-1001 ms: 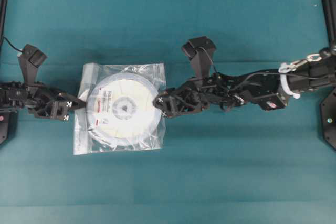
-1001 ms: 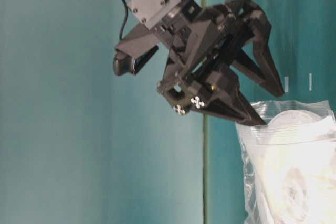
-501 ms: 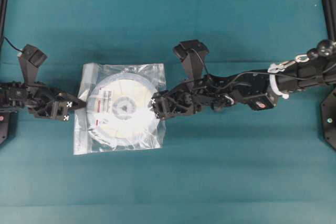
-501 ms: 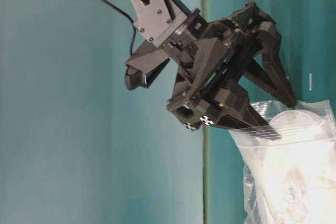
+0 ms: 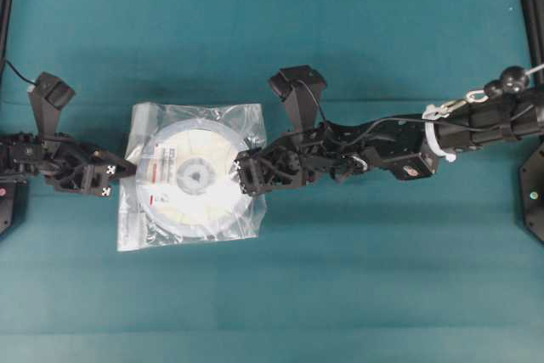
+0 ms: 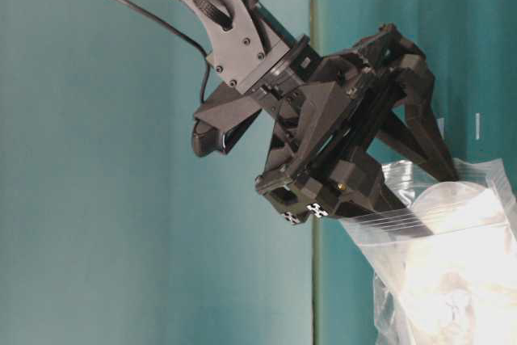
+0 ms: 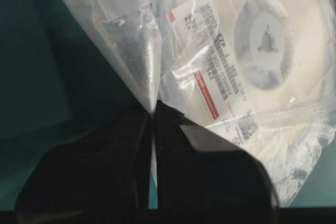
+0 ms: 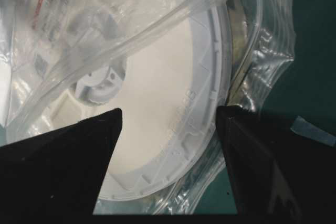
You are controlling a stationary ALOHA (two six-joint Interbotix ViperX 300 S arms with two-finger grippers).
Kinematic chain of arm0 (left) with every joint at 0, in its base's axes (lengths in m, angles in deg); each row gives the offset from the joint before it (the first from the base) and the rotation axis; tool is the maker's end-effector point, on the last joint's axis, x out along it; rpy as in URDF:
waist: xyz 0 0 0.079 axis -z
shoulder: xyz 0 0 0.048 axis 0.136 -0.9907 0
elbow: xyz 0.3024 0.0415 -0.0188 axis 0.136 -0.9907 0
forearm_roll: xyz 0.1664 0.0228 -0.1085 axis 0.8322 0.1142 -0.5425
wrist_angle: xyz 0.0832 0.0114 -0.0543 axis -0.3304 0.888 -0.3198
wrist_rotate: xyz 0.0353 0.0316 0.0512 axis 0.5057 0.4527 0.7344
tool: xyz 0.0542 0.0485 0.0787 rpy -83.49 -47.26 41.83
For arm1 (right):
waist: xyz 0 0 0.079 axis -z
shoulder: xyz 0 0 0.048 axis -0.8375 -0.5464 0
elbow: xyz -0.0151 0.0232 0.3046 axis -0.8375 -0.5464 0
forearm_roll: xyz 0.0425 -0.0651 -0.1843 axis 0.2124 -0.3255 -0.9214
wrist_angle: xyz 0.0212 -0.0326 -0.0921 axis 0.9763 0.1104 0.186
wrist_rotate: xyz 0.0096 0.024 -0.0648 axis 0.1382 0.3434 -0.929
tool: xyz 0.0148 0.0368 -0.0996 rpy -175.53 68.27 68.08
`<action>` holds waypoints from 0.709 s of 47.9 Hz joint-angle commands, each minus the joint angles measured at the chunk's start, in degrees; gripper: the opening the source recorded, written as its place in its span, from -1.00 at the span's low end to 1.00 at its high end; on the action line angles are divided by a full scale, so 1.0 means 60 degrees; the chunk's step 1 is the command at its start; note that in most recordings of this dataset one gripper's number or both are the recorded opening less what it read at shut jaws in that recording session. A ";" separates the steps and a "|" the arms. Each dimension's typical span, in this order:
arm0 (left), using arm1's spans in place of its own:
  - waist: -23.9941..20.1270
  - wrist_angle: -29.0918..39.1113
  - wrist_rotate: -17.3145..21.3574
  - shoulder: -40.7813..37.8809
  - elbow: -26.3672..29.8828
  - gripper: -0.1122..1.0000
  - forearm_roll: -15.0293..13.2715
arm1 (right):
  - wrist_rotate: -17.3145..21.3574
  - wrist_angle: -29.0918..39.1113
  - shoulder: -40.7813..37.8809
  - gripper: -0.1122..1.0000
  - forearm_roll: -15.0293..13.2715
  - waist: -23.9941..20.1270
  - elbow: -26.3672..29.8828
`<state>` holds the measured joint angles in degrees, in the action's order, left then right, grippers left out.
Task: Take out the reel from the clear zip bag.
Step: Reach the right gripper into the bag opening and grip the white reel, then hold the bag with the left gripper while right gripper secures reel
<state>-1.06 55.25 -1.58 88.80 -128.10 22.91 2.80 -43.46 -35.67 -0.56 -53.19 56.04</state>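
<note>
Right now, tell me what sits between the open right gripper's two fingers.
The reel: its rim and white face fill the gap between the right gripper fingers, with the clear bag's open edge draped above, seen in the right wrist view.

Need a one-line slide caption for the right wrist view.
Open right gripper straddles the reel's rim at the clear zip bag mouth.

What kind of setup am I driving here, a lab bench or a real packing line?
Likely a lab bench: a bare teal table, two arms, the left gripper and right gripper working one clear zip bag holding a reel.
</note>
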 commanded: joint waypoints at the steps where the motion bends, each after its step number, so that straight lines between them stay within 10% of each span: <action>1: 0.0029 0.0029 0.0029 -0.0044 0.0059 -0.79 0.0029 | 0.0073 -0.0176 0.0015 0.75 0.0000 -0.0117 0.0322; 34: 0.0029 0.0029 0.0029 -0.0059 0.0132 -0.79 0.0029 | 0.0000 -0.0205 0.0352 0.60 0.0000 -0.0161 0.0601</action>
<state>-1.06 55.34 -1.49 88.89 -128.10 22.91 2.80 -43.64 -35.93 -0.38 -53.27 57.62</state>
